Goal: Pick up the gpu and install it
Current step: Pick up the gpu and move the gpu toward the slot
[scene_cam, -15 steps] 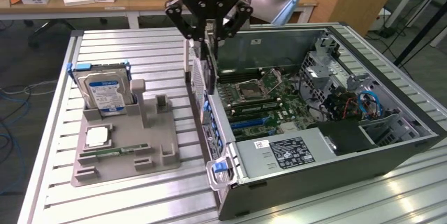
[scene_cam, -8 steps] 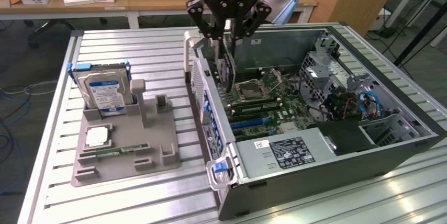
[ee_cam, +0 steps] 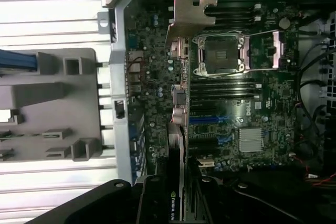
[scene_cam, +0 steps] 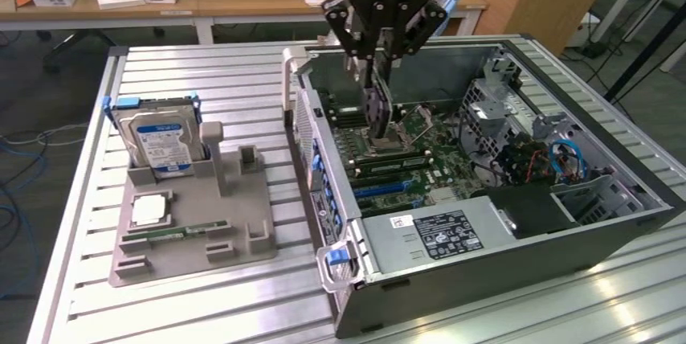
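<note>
A slatted metal table point(scene_cam: 161, 63) carries everything here. An open computer case point(scene_cam: 515, 280) lies on its side along the table's edge at the exterior view's right, and its motherboard point(scene_cam: 429, 159) faces up. A grey fixture tray point(scene_cam: 193, 255) sits toward the edge at the exterior view's left, with a hard drive point(scene_cam: 161, 139) standing in its far end. Above the case interior, the gripper point(scene_cam: 377, 59) has its fingers closed part-way onto the gpu point(scene_cam: 375, 111), pinching the dark card by one end. The card hangs edge-down over the board, near the case wall that faces the tray. Seen from the wrist, the card's pale bracket point(ee_cam: 191, 17) leads, close to the open CPU socket point(ee_cam: 223, 53). The blue expansion slots point(scene_cam: 381, 191) lie further along the board, toward the power-supply end. Whether the card's lower end touches the board cannot be told. Risks, as judged from this pose:
- The leading bracket may strike the socket or its raised lever if the card is lowered off-line.
- The bracket may catch on the case wall.
- A card pinched at one end may swing or slip in the grip, so its edge connector would meet a slot askew and jam.
</note>
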Controlling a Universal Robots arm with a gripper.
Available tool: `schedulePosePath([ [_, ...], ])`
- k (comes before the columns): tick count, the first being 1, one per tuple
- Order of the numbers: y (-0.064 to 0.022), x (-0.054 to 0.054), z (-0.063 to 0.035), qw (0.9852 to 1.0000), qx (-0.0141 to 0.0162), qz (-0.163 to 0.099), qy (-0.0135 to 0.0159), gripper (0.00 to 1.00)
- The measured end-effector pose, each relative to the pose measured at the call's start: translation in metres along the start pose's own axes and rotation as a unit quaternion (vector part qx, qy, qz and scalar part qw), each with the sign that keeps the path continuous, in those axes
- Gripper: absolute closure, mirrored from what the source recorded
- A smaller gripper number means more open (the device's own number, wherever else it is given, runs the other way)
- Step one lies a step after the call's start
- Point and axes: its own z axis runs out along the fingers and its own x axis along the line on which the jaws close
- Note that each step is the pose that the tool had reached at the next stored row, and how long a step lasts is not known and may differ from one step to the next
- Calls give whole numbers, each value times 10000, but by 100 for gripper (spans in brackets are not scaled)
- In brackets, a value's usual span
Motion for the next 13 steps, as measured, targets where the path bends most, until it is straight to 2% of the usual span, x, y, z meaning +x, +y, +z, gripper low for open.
schedulePosePath([
  [13,42,-589,11,10000,1,-5,20,74],
])
